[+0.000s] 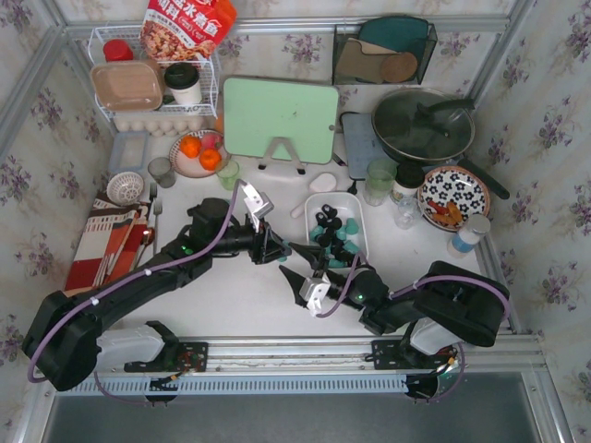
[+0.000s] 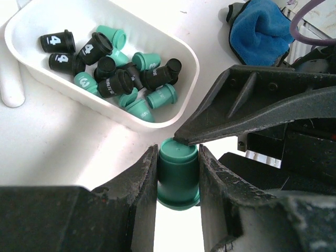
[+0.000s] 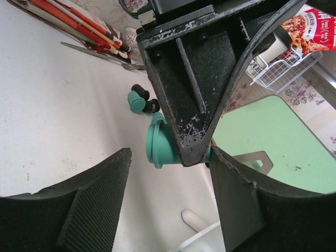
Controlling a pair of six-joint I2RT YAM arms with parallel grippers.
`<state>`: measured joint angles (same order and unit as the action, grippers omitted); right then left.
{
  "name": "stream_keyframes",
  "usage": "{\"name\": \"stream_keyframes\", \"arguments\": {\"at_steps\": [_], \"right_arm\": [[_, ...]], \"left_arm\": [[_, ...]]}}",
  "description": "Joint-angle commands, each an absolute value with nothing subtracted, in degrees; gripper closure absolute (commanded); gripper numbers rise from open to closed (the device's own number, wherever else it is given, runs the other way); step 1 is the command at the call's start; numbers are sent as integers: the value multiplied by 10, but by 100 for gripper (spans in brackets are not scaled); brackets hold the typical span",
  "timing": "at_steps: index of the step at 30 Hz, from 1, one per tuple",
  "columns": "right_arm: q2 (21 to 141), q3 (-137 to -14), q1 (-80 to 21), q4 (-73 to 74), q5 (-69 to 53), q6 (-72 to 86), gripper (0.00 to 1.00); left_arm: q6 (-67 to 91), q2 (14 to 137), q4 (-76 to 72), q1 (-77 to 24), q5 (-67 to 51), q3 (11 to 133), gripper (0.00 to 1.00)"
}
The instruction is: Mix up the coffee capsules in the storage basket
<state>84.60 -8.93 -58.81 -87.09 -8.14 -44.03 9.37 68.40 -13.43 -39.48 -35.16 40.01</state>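
The white storage basket (image 1: 355,205) stands at the table's middle and holds several teal and black coffee capsules (image 2: 118,79); its rim shows in the left wrist view (image 2: 190,55). My left gripper (image 2: 177,151) is shut on one teal capsule (image 2: 178,178), held just outside the basket's near corner. It also shows in the top view (image 1: 280,251). My right gripper (image 3: 168,153) is open, its jaws standing either side of the left gripper's tip and that held capsule (image 3: 160,144). One right finger (image 2: 252,105) touches the capsule's top. Three loose capsules (image 3: 139,100) lie on the table beyond.
A green cutting board (image 1: 280,115) on a stand is behind the basket. A white spoon (image 1: 319,185), pale green cups (image 1: 379,175), a patterned plate (image 1: 452,196) and a lidded pan (image 1: 423,125) are nearby. A fork (image 3: 105,55) and a striped cloth (image 1: 106,245) lie at the left.
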Motion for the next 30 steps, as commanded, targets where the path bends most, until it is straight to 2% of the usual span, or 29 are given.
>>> {"name": "stream_keyframes", "arguments": {"at_steps": [1,7,12,18,22,24,30], "right_arm": [[846,-95,-589,-1046,-89,-431,34],[858,-103,-589,-1046,-73,-429,40],[862,-105,-589,-1046,-63,-429,51],[858,-97,-589,-1046,-47,-431,62],[859,-94,-589,-1045,-31,-431,64],[860,-92,-589,-1045,-20,-432,65],[864,-87,-588,-1044,42,-456,63]], "left_arm": [[103,690,-171,-395,-357,402,70],[113,695,-183,-395,-369,401,70],[117,696,-185,-395,-369,398,70],[128,692,-183,-395,-363,396,62],[132,687,-182,-394,-361,398,49],[131,678,-177,-394,-355,398,46],[88,635,-103,-395,-296,403,46]]}}
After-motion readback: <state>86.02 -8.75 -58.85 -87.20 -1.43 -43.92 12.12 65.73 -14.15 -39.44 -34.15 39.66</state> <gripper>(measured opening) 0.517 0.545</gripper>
